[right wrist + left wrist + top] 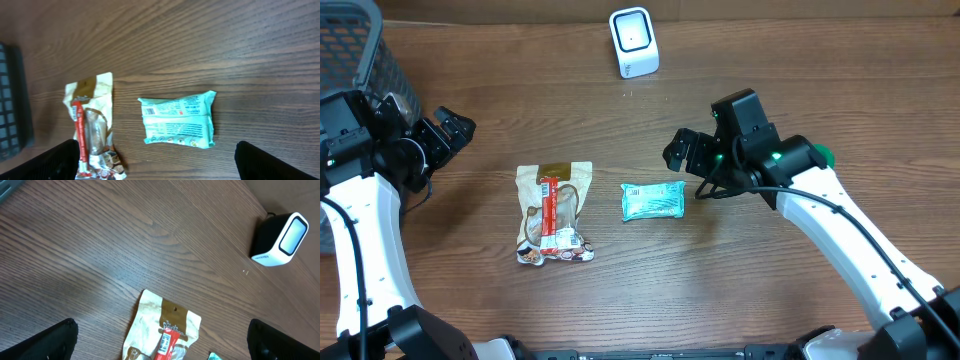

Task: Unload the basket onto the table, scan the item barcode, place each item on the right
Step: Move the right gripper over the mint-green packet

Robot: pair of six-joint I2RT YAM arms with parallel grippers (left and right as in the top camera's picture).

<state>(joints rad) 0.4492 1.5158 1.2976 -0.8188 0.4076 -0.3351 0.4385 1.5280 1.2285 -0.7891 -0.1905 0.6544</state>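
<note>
A teal packet (pixel 653 201) lies flat at the table's middle, its printed side up (pixel 178 125). To its left lies a beige snack bag (pixel 554 212) with a red strip carrying a barcode (pixel 167 342). The white barcode scanner (pixel 634 42) stands at the back (pixel 280 240). My right gripper (pixel 682 150) hovers open just right of the teal packet and holds nothing; the packet lies ahead of its jaws (pixel 157 162). At the left, my left gripper (pixel 455 128) is open and empty, above and left of the snack bag (pixel 160 345).
A dark mesh basket (pixel 360 50) stands at the back left corner, behind my left arm, and shows at the left edge of the right wrist view (pixel 10 100). Bare wooden tabletop (pixel 770 290) surrounds the two items.
</note>
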